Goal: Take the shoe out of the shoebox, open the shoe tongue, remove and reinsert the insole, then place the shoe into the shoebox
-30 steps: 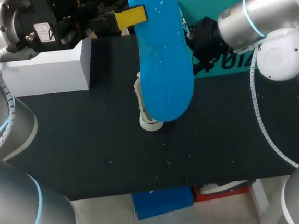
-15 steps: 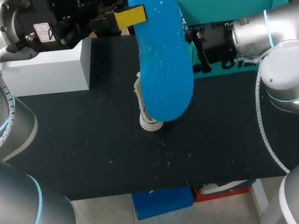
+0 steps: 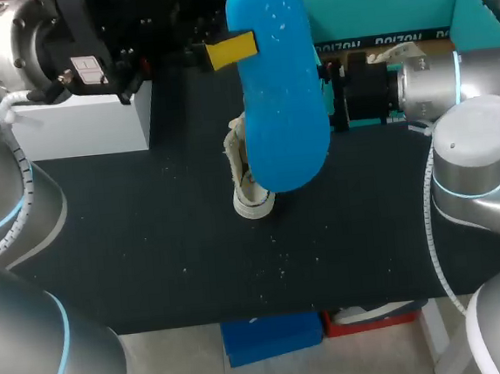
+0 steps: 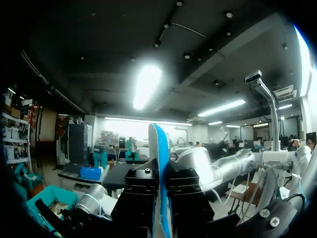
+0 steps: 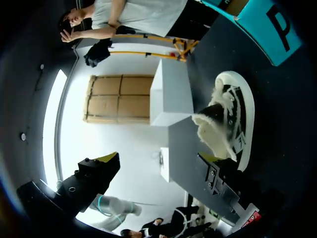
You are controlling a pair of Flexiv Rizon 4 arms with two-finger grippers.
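My left gripper (image 3: 231,49) holds the blue insole (image 3: 281,88) high above the table, shut on its edge. In the left wrist view the insole (image 4: 159,148) stands edge-on between the black fingers of that gripper (image 4: 159,181). The white and black shoe (image 3: 250,191) with fleece lining lies on the black table under the insole. My right gripper (image 3: 335,83) sits just right of the insole, in front of the teal shoebox (image 3: 392,8). In the right wrist view that gripper (image 5: 158,163) is wide open and holds nothing; the shoe (image 5: 230,124) lies ahead of it, in plain view.
A white box (image 3: 87,122) stands at the back left of the black table (image 3: 149,239). It shows beyond the shoe in the right wrist view (image 5: 171,94), and the shoebox wall (image 5: 267,25) lies off to one side.
My right gripper has turned in place in front of the shoebox, still pointing at the insole. The left gripper has carried the insole slightly to the right. The shoe has not moved.
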